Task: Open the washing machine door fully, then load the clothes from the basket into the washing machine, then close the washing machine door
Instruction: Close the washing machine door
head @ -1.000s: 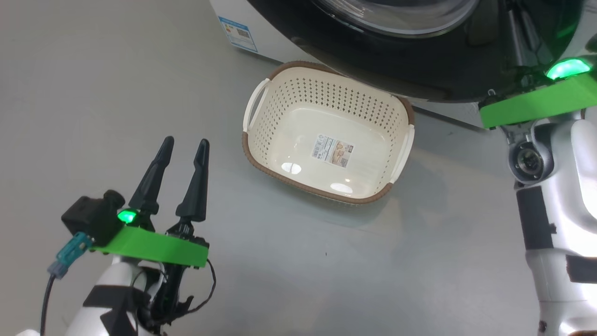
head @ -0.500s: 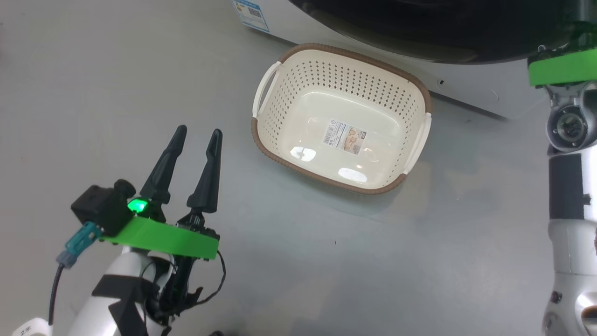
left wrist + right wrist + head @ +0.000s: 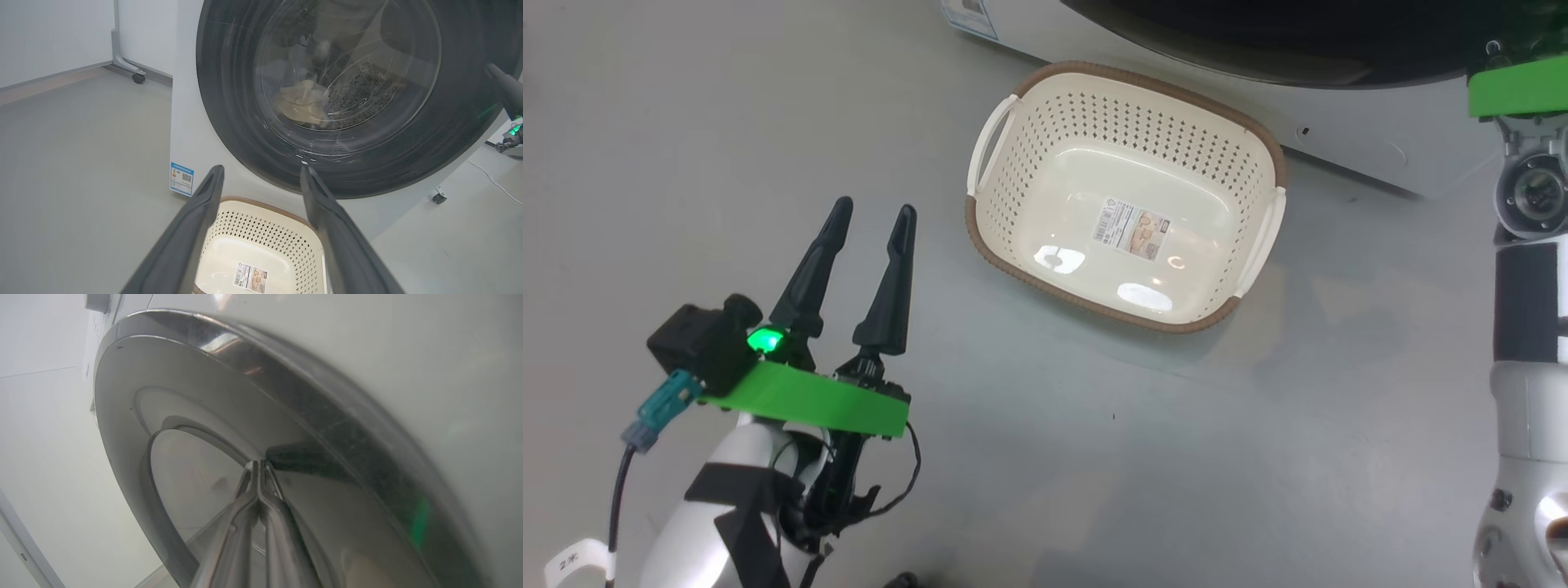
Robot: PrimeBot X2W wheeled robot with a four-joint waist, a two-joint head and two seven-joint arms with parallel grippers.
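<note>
The basket (image 3: pixel 1021 269) stands on the grey floor with only its label sticker inside. Just behind it is the washing machine (image 3: pixel 1356 139), and the black rim of the washing machine door (image 3: pixel 1258 41) lies against its front. Behind the door's glass, pale cream clothes (image 3: pixel 304 104) lie in the drum. My left gripper (image 3: pixel 874 211) hovers open and holding nothing, left of the basket and pointing at the door (image 3: pixel 229 102). My right gripper (image 3: pixel 257 465) is shut on nothing, its tips at the door's glossy rim (image 3: pixel 327 428). A dark finger (image 3: pixel 503 85) of it shows at the door's right side.
A blue label sticker (image 3: pixel 182 179) sits low on the washer's front. Left of the machine a wheeled stand leg (image 3: pixel 130 69) rests by the wall. To the right, a caster (image 3: pixel 439 198) and a white cable (image 3: pixel 490 179) lie on the floor.
The head camera has tilted, so the basket and washer sit higher in the picture. The right arm has risen toward the door. Both grippers keep their states.
</note>
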